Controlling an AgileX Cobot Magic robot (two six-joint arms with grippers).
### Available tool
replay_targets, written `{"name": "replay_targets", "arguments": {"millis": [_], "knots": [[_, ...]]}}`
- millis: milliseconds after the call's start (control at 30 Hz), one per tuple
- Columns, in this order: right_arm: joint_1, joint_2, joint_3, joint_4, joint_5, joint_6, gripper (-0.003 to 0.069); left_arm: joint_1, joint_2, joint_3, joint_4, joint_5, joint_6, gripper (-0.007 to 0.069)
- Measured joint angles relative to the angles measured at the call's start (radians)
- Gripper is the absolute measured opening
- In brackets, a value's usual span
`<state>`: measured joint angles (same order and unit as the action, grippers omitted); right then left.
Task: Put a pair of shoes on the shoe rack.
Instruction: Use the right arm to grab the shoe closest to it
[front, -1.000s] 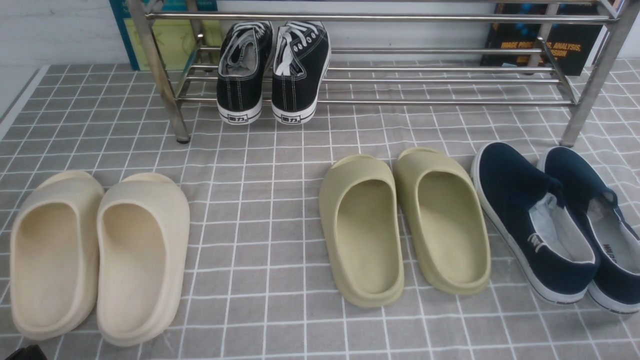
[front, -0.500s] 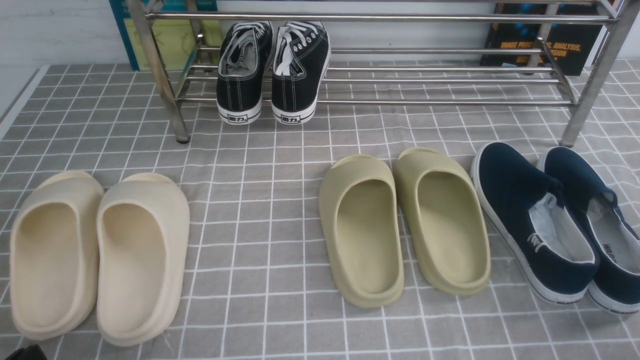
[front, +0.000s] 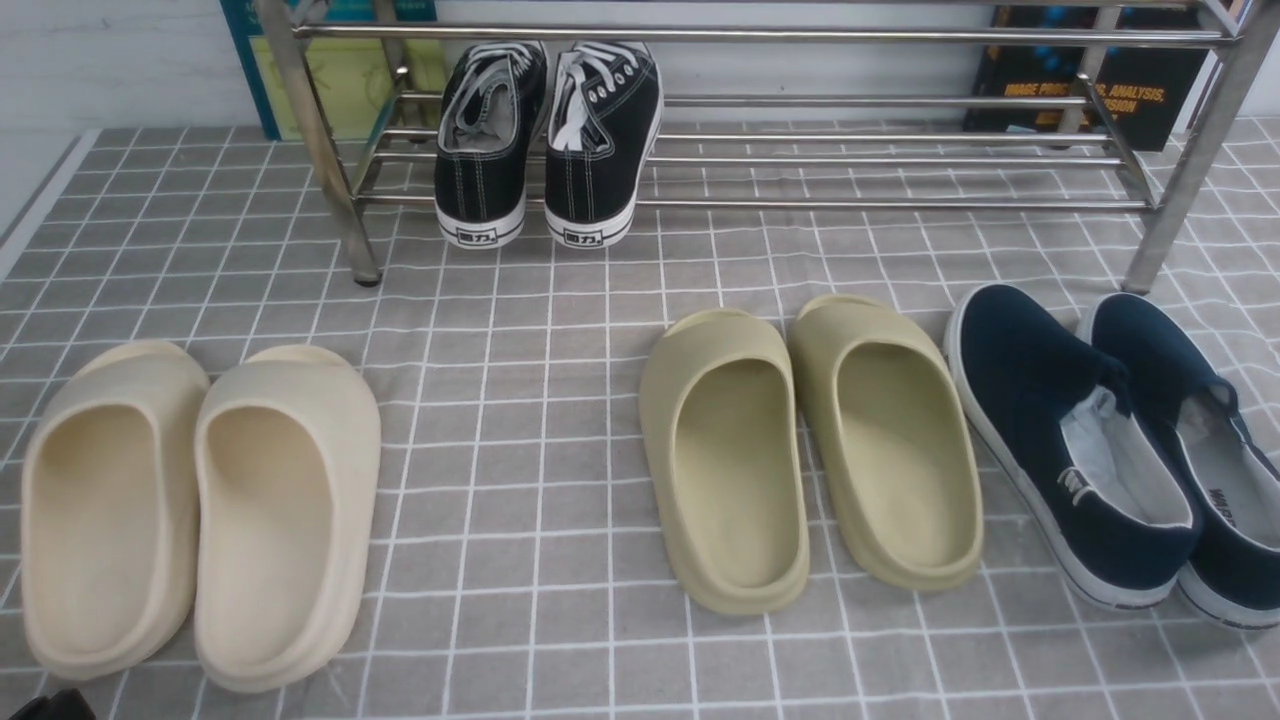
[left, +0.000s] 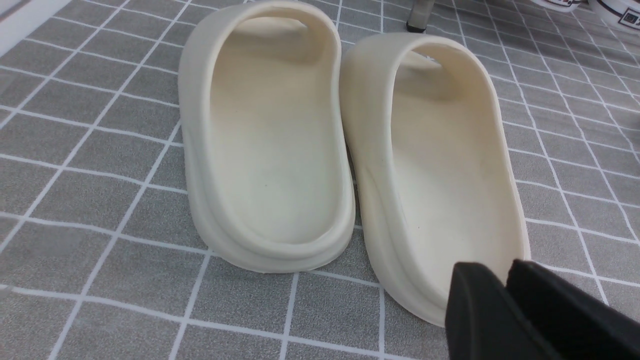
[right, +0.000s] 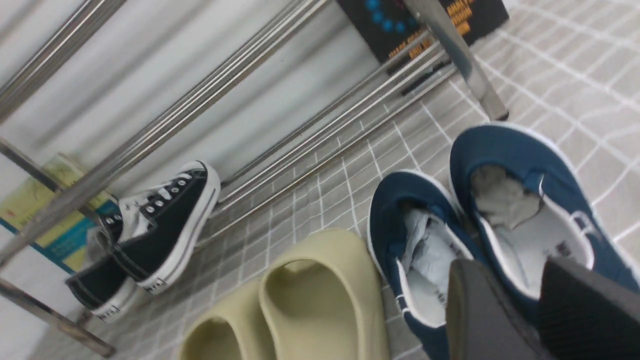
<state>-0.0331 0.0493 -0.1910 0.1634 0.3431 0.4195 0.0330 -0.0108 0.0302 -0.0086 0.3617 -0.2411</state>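
The pair of shoes, two navy slip-ons with white soles, lies on the checked cloth at the front right: one (front: 1060, 440) beside the other (front: 1180, 400), toes toward the shoe rack (front: 760, 35). The steel rack spans the back. In the right wrist view my right gripper (right: 517, 272) hangs above the heel ends of the two navy shoes (right: 400, 210), open with nothing between its fingers. My left gripper (left: 502, 272) hovers short of the heel of a cream slide (left: 440, 160), its jaws a thin gap apart and empty. Neither gripper shows clearly in the front view.
Black lace-up sneakers (front: 545, 140) stand on the rack's lower shelf at the left. Olive slides (front: 810, 440) lie just left of the navy pair, cream slides (front: 200, 510) at the far left. A dark book (front: 1090, 90) leans behind the rack.
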Motion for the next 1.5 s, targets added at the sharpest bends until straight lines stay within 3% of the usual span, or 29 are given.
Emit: {"name": "replay_targets", "arguments": {"millis": [33,167,300,500,733,900,1000,1033,1200,1300,1400,1500], "knots": [[0.000,0.008,-0.013,-0.010,0.012,-0.005,0.0185,0.000,0.000,0.000,0.000,0.000,0.000,0.0100],[0.000,0.244,-0.319,-0.232,0.318,-0.129,0.0013,0.000,0.000,0.000,0.000,0.000,0.000,0.0107],[0.000,0.448,-0.530,-0.301,0.534,-0.250,-0.0003,0.000,0.000,0.000,0.000,0.000,0.000,0.0112],[0.038,0.737,-0.718,-0.258,0.775,-0.419,-0.0003,0.000,0.000,0.000,0.000,0.000,0.000,0.0113],[0.255,1.081,-0.862,-0.198,0.826,-0.506,0.0003,0.000,0.000,0.000,0.000,0.000,0.000,0.0113],[0.305,1.267,-0.942,-0.191,0.822,-0.507,0.0038,0.000,0.000,0.000,0.000,0.000,0.000,0.0118],[0.310,1.382,-0.969,-0.171,0.800,-0.507,0.0111,0.000,0.000,0.000,0.000,0.000,0.000,0.0123],[0.312,1.444,-0.971,-0.163,0.777,-0.507,0.0185,0.000,0.000,0.000,0.000,0.000,0.000,0.0125],[0.313,1.568,-0.971,-0.170,0.720,-0.507,0.0390,0.000,0.000,0.000,0.000,0.000,0.000,0.0129],[0.313,1.627,-0.972,-0.170,0.693,-0.507,0.0460,0.000,0.000,0.000,0.000,0.000,0.000,0.0132],[0.313,1.674,-0.972,-0.170,0.677,-0.507,0.0460,0.000,0.000,0.000,0.000,0.000,0.000,0.0134],[0.313,1.717,-0.972,-0.170,0.667,-0.507,0.0373,0.000,0.000,0.000,0.000,0.000,0.000,0.0134]]}}
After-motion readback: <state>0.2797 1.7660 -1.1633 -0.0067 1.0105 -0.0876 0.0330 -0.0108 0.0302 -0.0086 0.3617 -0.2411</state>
